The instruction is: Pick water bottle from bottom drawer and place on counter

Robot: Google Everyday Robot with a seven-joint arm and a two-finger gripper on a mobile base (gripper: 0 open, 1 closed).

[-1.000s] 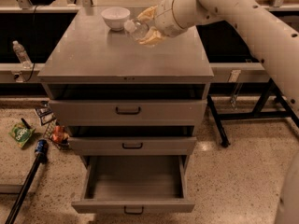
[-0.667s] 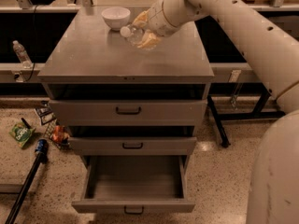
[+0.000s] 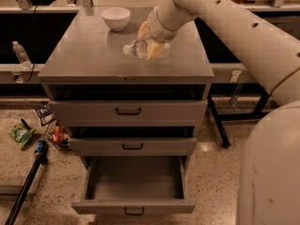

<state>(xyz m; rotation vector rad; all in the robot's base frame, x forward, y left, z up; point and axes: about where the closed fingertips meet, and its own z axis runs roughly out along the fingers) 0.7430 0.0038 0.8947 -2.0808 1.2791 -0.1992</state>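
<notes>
The water bottle (image 3: 138,48) is a clear bottle with a white cap pointing left. It lies on its side at the counter (image 3: 84,55), in the right middle. My gripper (image 3: 149,42) reaches in from the upper right, and its yellowish fingers (image 3: 154,52) are opening around the bottle's body. The bottle looks to be touching or just above the surface. The bottom drawer (image 3: 136,206) is pulled open below, and its visible inside holds nothing.
A white bowl (image 3: 116,18) stands at the back of the counter, left of the gripper. A slim clear bottle (image 3: 20,53) stands on the ledge at left. A green packet (image 3: 19,136), a red can (image 3: 58,135) and a dark pole (image 3: 26,186) lie on the floor at left.
The gripper has moved slightly down with the bottle.
</notes>
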